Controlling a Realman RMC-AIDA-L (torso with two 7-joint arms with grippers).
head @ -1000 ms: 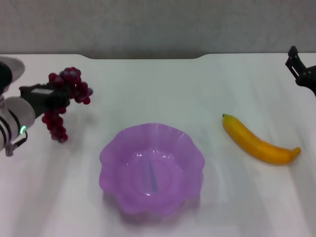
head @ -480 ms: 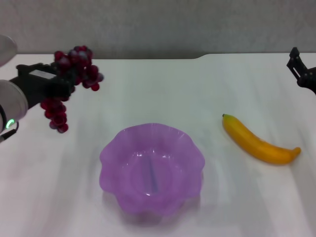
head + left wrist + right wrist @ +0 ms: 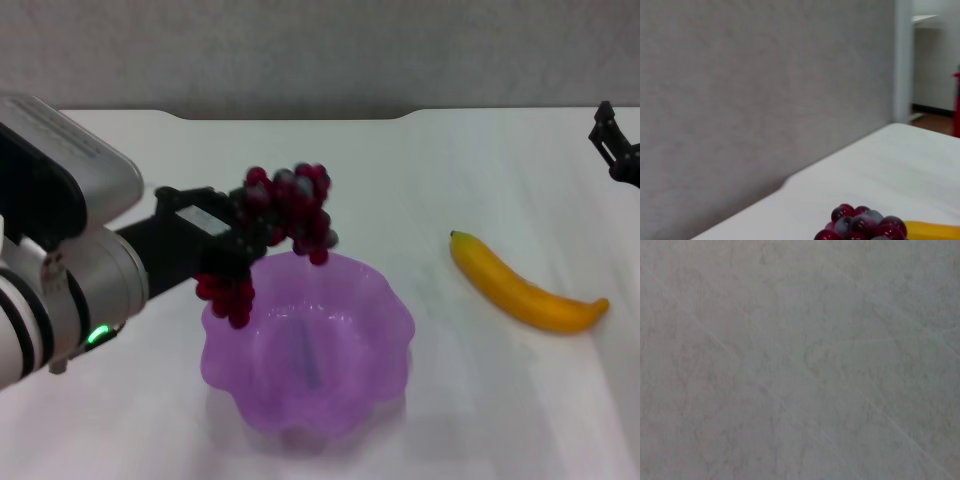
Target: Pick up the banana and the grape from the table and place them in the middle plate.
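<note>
hanging clear of the table (image 3: 470, 170), the grape (image 3: 285, 215), clamped in the left gripper (image 3: 240, 235) over the left rear rim of the middle plate (image 3: 375, 345). lying flat well right of the plate, the banana (image 3: 525, 285), untouched. parked at far right edge, the right gripper (image 3: 615, 145); jaw state cannot be told.

Left arm (image 3: 60, 270): light grey-silver rounded casing, black band rings near the wrist joint, small green indicator light (image 3: 97, 334) glowing on the underside. Left gripper (image 3: 235, 250): black boxy body with a white label on top. Right gripper (image 3: 616, 150): black, angular, only part showing at the bench's far right edge.
</note>
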